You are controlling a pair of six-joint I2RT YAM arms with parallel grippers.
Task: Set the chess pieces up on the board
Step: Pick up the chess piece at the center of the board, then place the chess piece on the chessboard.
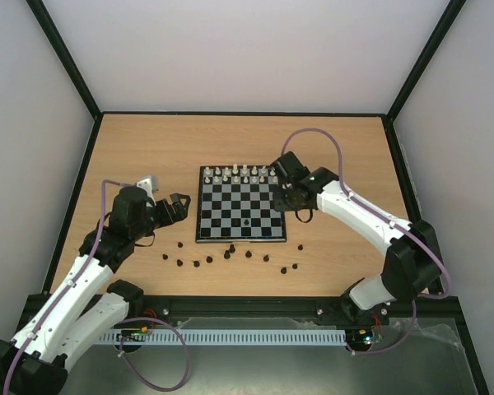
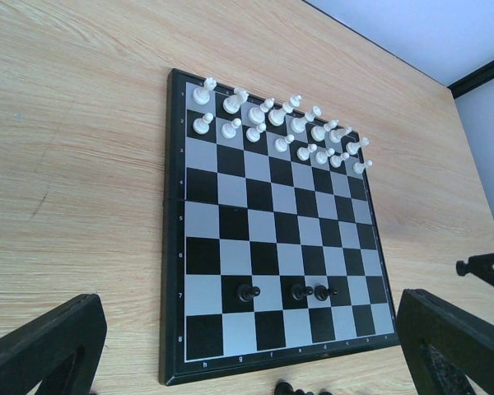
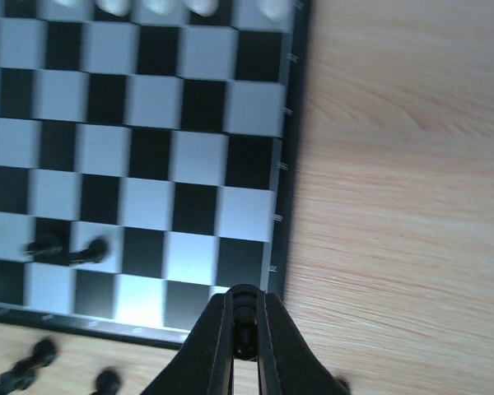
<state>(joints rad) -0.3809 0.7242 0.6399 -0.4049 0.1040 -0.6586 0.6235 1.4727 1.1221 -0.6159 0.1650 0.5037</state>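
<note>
Pale wood-grain desk carrying a chessboard and loose black chess pieces.
The desk (image 1: 148, 156) is light wood with a visible grain, bounded by a dark frame (image 1: 74, 197); the chessboard (image 1: 230, 216) lies flat on it near the middle, its sides roughly square to the desk's edges; a scatter of black chess pieces (image 1: 227, 255) rests on the bare wood just in front of the board's near edge, strung out in a loose row from left to right; some sit close to the border, others nearer the desk's front; whether each stands or lies is too small to tell.
</note>
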